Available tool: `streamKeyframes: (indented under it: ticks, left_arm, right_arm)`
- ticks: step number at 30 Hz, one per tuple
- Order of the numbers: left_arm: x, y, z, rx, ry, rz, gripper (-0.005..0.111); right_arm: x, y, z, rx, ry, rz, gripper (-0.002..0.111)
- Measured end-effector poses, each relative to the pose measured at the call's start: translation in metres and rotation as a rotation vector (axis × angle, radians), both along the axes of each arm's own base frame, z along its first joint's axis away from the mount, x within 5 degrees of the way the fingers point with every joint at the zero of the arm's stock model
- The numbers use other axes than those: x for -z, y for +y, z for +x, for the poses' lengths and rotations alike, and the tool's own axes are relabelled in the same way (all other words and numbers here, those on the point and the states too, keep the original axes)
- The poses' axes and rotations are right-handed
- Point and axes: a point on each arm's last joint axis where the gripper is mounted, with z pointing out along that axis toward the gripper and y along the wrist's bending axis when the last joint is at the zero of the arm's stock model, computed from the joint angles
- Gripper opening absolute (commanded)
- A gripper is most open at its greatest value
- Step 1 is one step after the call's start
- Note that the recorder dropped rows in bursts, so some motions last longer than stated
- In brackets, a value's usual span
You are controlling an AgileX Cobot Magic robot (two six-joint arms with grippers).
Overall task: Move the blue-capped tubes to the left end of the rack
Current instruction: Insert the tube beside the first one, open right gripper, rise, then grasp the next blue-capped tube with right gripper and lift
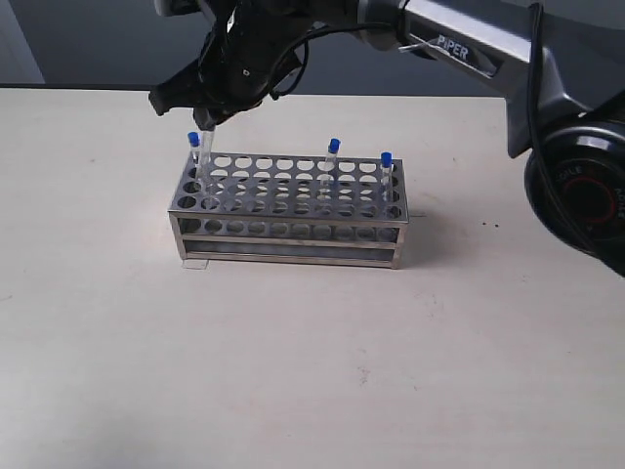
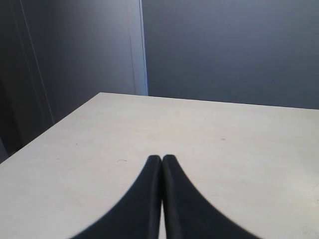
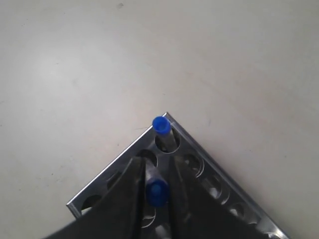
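The silvery rack (image 1: 293, 220) stands mid-table. My right gripper (image 1: 208, 122) reaches across to its left end and is shut on a blue-capped tube (image 1: 207, 147), held upright with its lower end at a hole in the left end column. In the right wrist view that tube's cap (image 3: 157, 192) sits between the fingers (image 3: 130, 184), over the rack (image 3: 119, 164). A second tube (image 1: 193, 142) stands in the far left corner hole (image 3: 160, 125). Two more tubes stand toward the right end, one (image 1: 333, 149) and another (image 1: 386, 160). My left gripper (image 2: 162, 158) is shut on nothing over bare table.
The right arm's dark body (image 1: 488, 59) stretches over the far side of the table from the right, with its base joint (image 1: 586, 186) at the right edge. The left wrist view shows a table corner (image 2: 102, 94) and a grey wall beyond.
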Motion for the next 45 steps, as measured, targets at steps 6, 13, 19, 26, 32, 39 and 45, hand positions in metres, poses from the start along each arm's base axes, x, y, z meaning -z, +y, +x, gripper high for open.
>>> streamKeyframes:
  ticks: [6,13,19,26,32,39,45]
  left_arm:
    - [0.000,0.000,0.000,0.000,0.000,0.000,0.000]
    - [0.000,0.000,0.000,0.000,0.000,0.000,0.000]
    - [0.000,0.000,0.000,0.000,0.000,0.000,0.000]
    - [0.000,0.000,0.000,0.000,0.000,0.000,0.000]
    - [0.000,0.000,0.000,0.000,0.000,0.000,0.000]
    - [0.000,0.000,0.000,0.000,0.000,0.000,0.000]
    - [0.000,0.000,0.000,0.000,0.000,0.000,0.000]
  right_arm:
    - [0.013,0.014,-0.005,-0.057,-0.017,0.023,-0.001]
    - [0.025,0.021,-0.007,-0.074,-0.015,0.022,-0.001]
    - [0.034,0.021,-0.007,-0.079,0.007,0.000,0.012]
    - [0.034,0.024,-0.014,-0.090,0.058,0.009,0.040]
    - [0.007,0.014,-0.019,-0.082,0.042,-0.018,0.040]
    - [-0.037,-0.034,-0.009,0.154,-0.135,-0.324,0.040]
    - [-0.023,-0.061,0.010,0.259,-0.116,-0.428,0.040]
